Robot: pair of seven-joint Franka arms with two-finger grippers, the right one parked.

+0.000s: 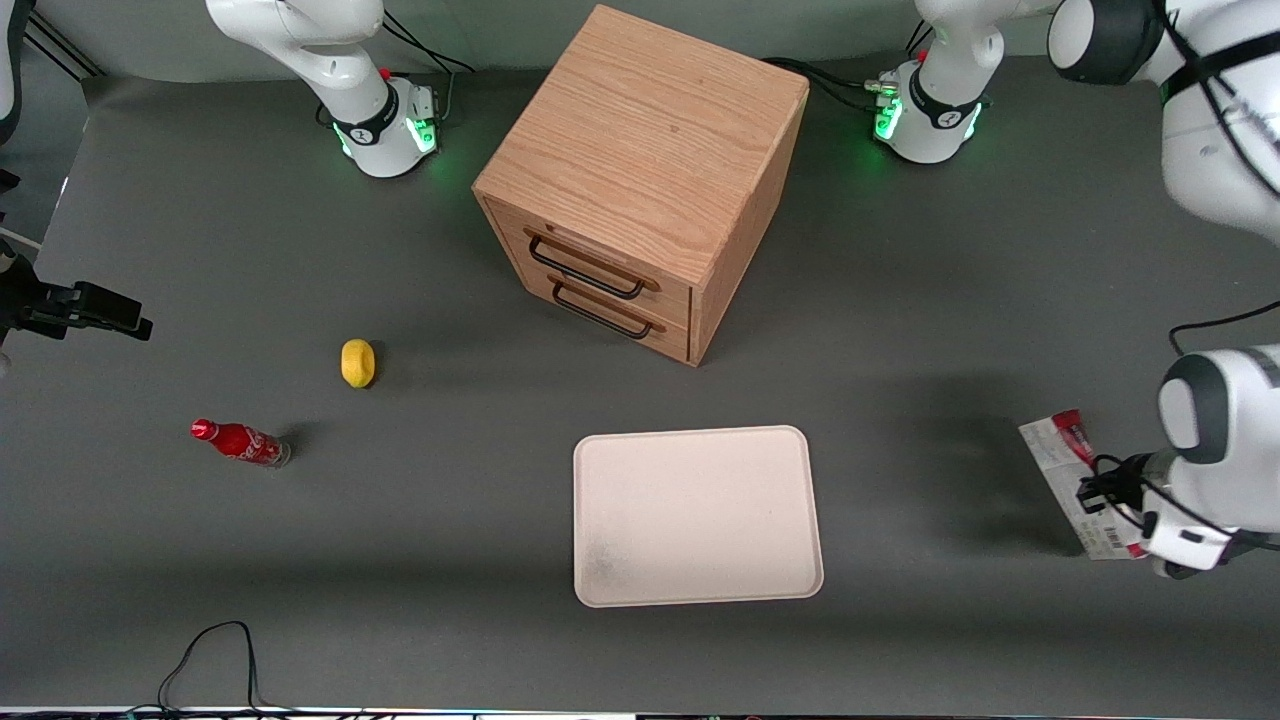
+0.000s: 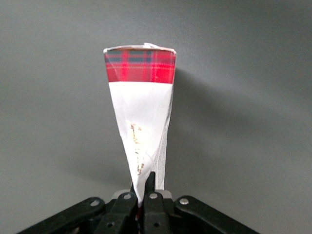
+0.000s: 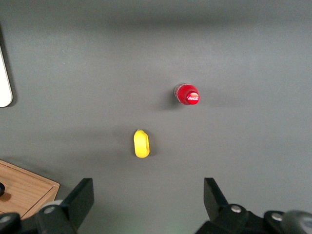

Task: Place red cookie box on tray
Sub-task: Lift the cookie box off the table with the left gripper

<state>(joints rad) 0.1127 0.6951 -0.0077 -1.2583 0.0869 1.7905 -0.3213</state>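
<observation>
We find the gripper (image 2: 142, 187) clenched on the red cookie box (image 2: 141, 117): in the left wrist view the two black fingers (image 2: 150, 183) pinch the carton's narrow edge with almost no gap between them. From there the box stretches away from the camera, white along most of its face, with a red tartan band at its farther end, grey table beneath.

In the front view the same box (image 1: 1062, 468) sits at the right edge of the frame, at the working arm's end of the table, partly covered by the wrist; here we read a barcode on its grey-white side, which the wrist view does not show. The tray (image 1: 696, 515) lies at lower centre, well apart from the box. A wooden drawer cabinet (image 1: 640, 180) stands at upper centre.

Only the front and right wrist views show the lemon (image 3: 141, 144) and the red soda bottle (image 3: 187, 94), toward the parked arm's end
</observation>
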